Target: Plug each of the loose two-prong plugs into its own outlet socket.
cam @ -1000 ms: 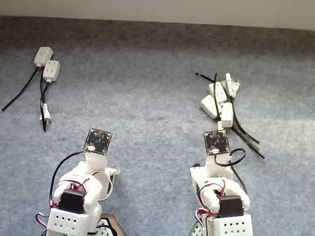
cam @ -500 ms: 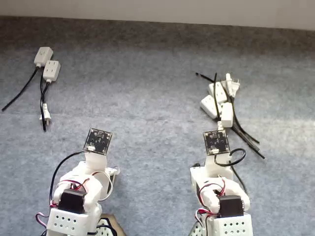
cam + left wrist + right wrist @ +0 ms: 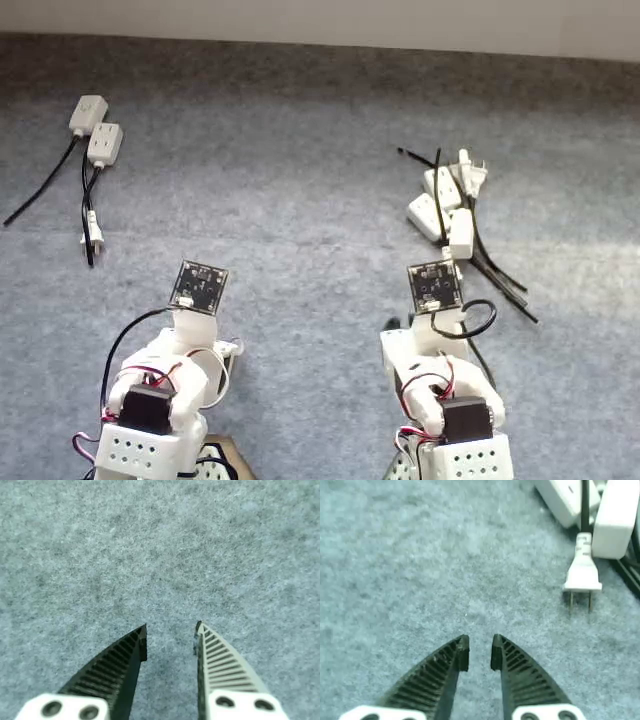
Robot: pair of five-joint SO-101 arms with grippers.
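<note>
Table (image 3: 300, 180): grey felt surface under everything you see.
Left socket pair (image 3: 104, 143): two white blocks, touching corner to corner, at 10 o'clock on the table. Black cords trail from them toward 6 o'clock.
Left plug (image 3: 92, 237): one small white plug on a black cord. It lies loose at 6 o'clock from the pair, apart from both blocks.
Left gripper (image 3: 170, 636): claw apart, one black finger and one white, grasping nothing, over bare felt.
Right gripper (image 3: 480, 652): two black fingers with a narrow gap between the tips, grasping nothing.
Near plug (image 3: 582, 572): one white plug lying flat and unplugged, near the claw, its two prongs pointing back toward it.
Right cluster (image 3: 440, 200): at 2 o'clock on the table, three white blocks by your count from above, tangled in black cords.
Far plug (image 3: 472, 172): one pronged plug at the cluster's 1 o'clock edge.
Views compared: the high view gives you the counts; the right wrist view resolves the near plug's prongs.
</note>
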